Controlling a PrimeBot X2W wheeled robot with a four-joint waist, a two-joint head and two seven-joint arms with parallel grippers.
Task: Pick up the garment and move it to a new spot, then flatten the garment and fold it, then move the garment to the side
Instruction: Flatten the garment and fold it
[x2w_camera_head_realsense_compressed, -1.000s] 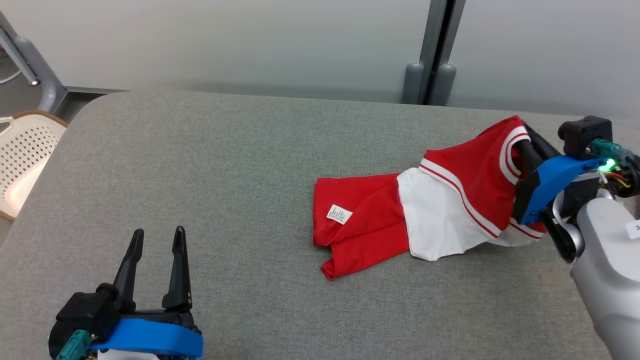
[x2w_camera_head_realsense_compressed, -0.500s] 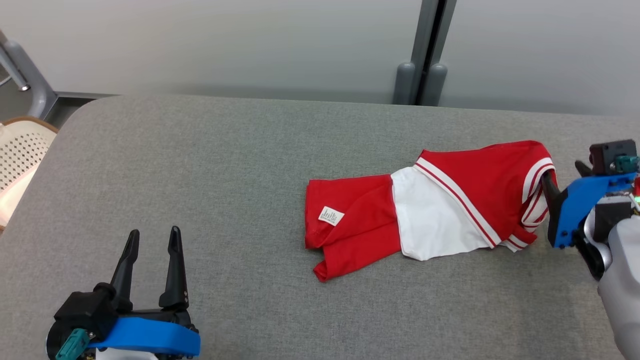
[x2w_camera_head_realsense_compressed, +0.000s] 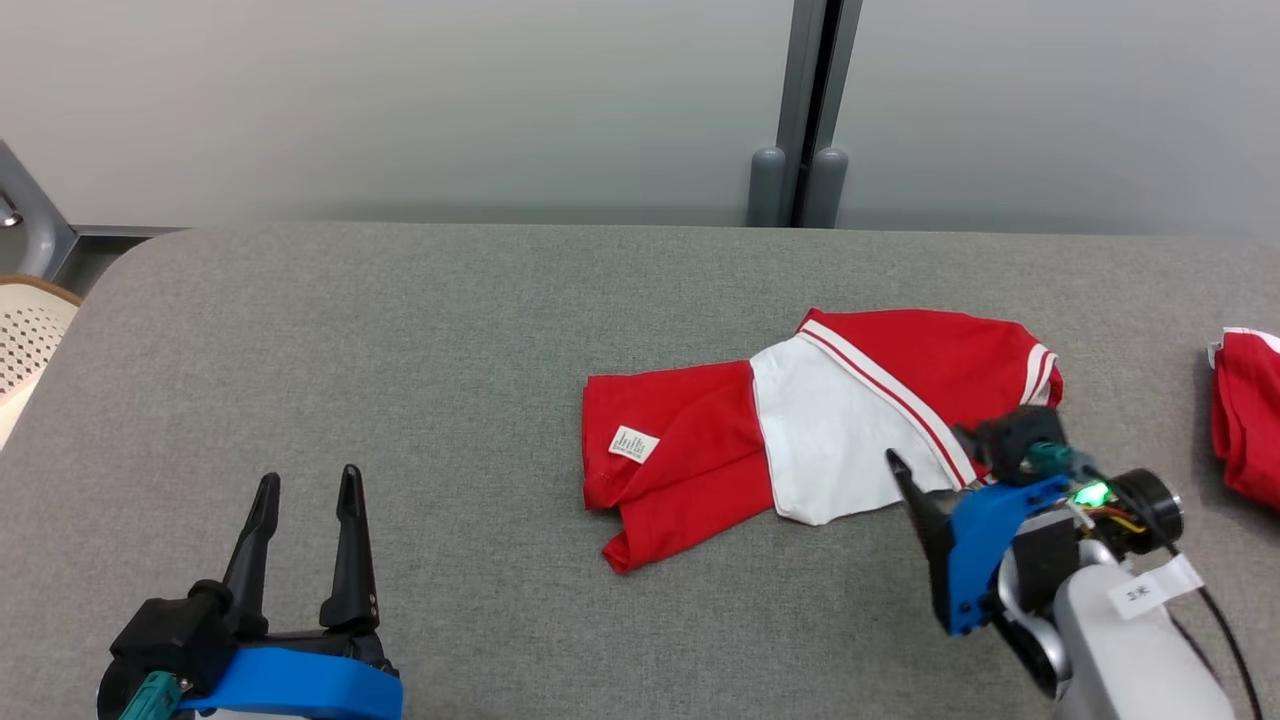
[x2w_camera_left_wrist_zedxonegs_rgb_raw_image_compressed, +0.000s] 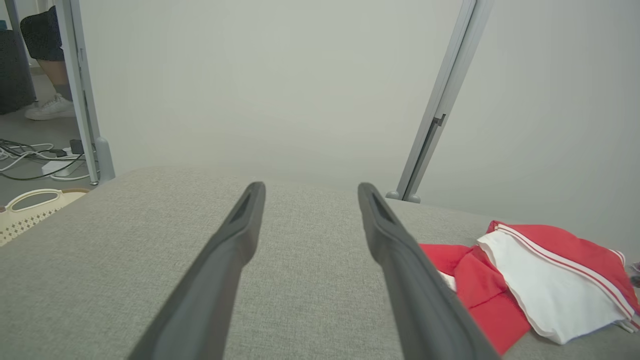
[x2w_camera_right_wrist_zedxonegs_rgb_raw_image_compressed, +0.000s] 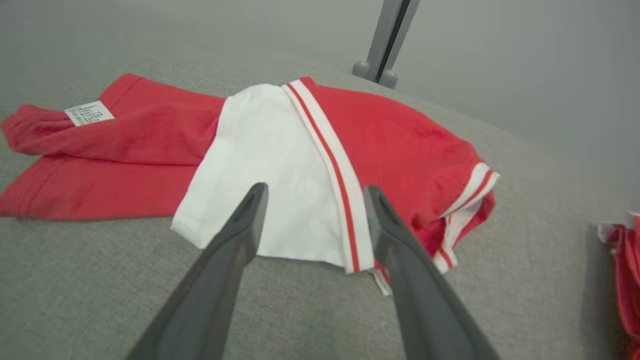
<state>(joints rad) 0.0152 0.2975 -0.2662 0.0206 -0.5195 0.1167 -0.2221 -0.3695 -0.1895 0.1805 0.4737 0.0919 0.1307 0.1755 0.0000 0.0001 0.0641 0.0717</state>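
The red-and-white shirt (x2w_camera_head_realsense_compressed: 800, 430) lies rumpled on the padded grey table (x2w_camera_head_realsense_compressed: 400, 320), right of the middle. Its long axis runs along the table, from the labelled red end on the left to the striped cuff (x2w_camera_head_realsense_compressed: 1040, 372) on the right. The right gripper (x2w_camera_right_wrist_zedxonegs_rgb_raw_image_compressed: 315, 190) is much the nearer. It hovers just off the shirt's near edge, its fingers spread wide, empty, and pointing at the white panel. The left gripper (x2w_camera_head_realsense_compressed: 309, 478) sits toward the near left corner, well apart, also wide and empty. Flattening will probably need both ends drawn apart.
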